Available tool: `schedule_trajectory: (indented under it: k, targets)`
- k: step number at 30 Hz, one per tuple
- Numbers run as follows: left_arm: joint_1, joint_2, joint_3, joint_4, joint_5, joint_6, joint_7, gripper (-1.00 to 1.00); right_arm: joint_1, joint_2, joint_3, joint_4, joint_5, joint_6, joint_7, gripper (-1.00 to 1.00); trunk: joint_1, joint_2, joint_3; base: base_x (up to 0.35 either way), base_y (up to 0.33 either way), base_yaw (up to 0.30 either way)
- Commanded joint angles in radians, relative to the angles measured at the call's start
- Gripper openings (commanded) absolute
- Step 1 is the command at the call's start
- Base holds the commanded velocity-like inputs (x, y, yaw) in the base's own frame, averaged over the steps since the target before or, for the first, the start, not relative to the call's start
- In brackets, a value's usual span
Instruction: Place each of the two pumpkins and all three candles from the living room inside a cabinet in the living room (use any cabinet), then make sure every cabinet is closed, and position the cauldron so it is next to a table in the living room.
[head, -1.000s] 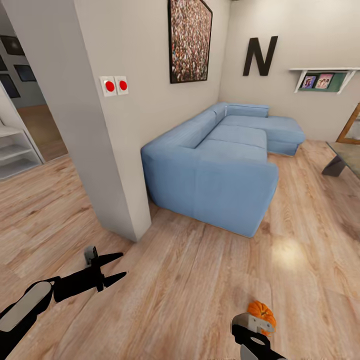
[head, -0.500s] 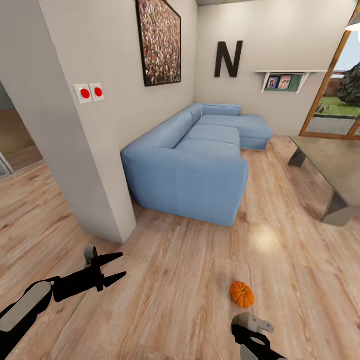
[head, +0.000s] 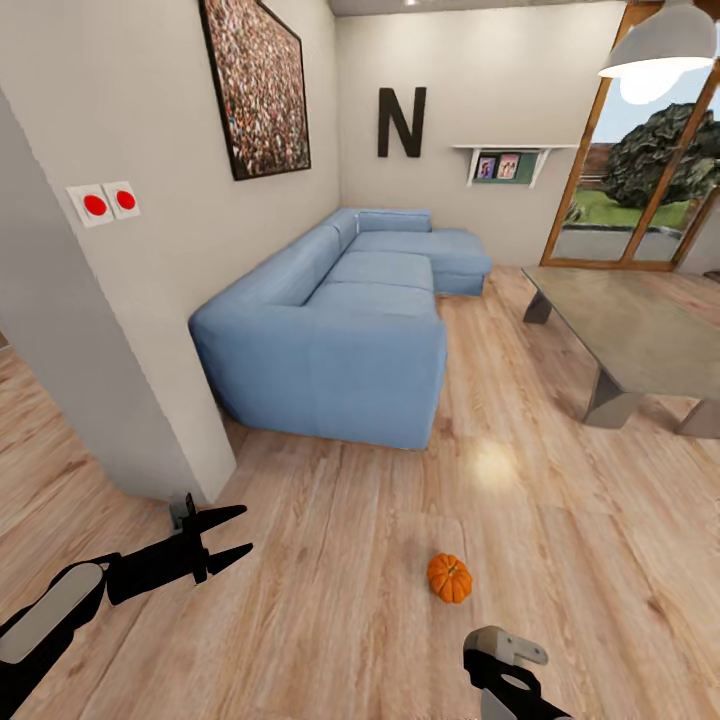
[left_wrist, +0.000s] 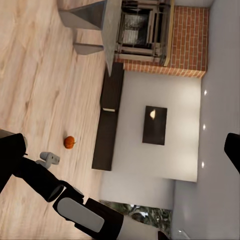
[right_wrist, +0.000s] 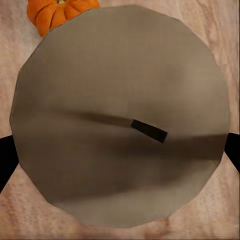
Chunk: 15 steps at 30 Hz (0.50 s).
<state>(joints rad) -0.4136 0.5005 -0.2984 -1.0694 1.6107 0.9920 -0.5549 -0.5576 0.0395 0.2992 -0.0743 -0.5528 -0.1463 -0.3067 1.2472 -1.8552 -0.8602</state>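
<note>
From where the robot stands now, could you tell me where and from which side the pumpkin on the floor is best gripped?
Grip the pumpkin across its round ribbed body, coming straight down from above. It sits upright on the bare wood floor with its stem up and open space all around, so I would close the fingers on opposite sides below the stem.

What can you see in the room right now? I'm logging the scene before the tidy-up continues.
pumpkin: one, orange, on the wood floor ahead of the right gripper.
sofa: one, blue, corner shape, along the left wall.
table: one, grey, low, at the right.
cabinet: one, dark brown, long and low, against the white wall.
fireplace: one, red brick, beyond the cabinet.
letter N: one, black, on the far wall.
framed picture: one, dark frame, above the sofa.
red buttons: two, on the wall corner.
left gripper: black, open.
right gripper: grey, at the picture's bottom edge; state unclear.
</note>
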Motion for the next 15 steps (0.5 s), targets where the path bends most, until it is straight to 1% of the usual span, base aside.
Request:
schedule_trajectory:
  k: [1, 15]
  targets:
    - [-0.001, 0.001, -0.002, 0.0, -0.002, 0.001, -0.007, 1.0, -0.001, 0.0, 0.009, 0.001, -0.01, -0.004, -0.003, -1.0, -0.004, 0.007, 0.002, 0.0, 0.0, -0.284]
    - [-0.001, 0.0, -0.003, 0.001, -0.003, 0.001, -0.005, 1.0, -0.001, 0.0, 0.009, 0.001, -0.01, -0.005, -0.003, -1.0, -0.058, 0.105, 0.046, 0.0, 0.0, -0.286]
